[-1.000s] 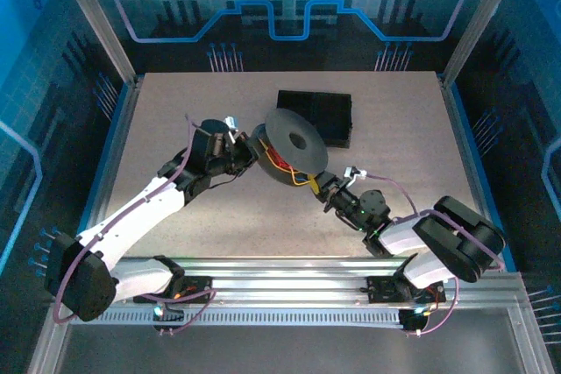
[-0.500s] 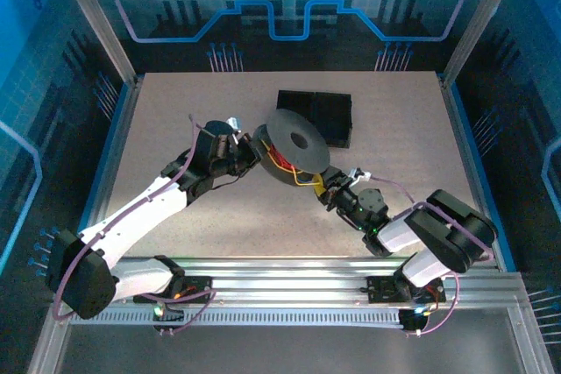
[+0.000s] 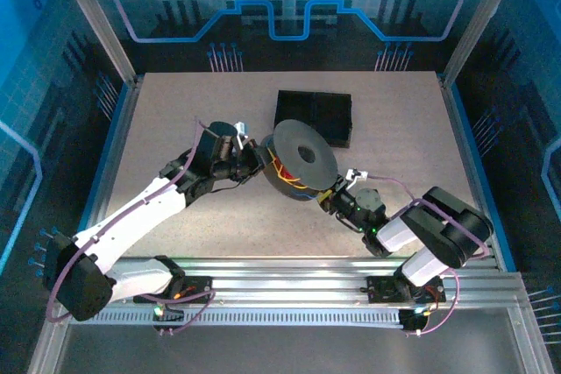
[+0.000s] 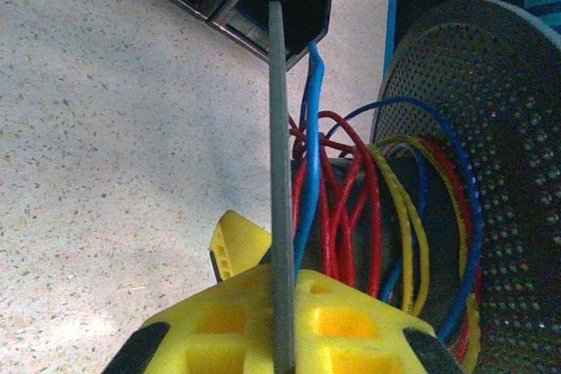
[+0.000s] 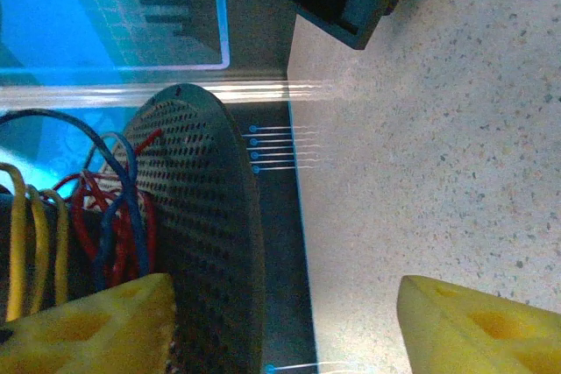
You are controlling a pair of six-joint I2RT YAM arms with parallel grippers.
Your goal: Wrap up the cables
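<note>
Likely limp, light: pinch thin red-blue-yellow cables (image 4: 337,208) near an end; left claw (image 4: 282,293) clamps grey perforated spool (image 4: 491,129), right claw (image 5: 285,308) open.

White shells with black joints are worn by the left arm (image 3: 131,216) and the right arm (image 3: 399,234), and a thin lilac cable (image 3: 394,184) is routed along each. Yellow moulded fingers (image 5: 465,330) with shallow rectangular pockets are fitted at the wrists.

overhead camera looks down from behind; both wrist cameras face the spool (image 3: 289,142) closely.
</note>
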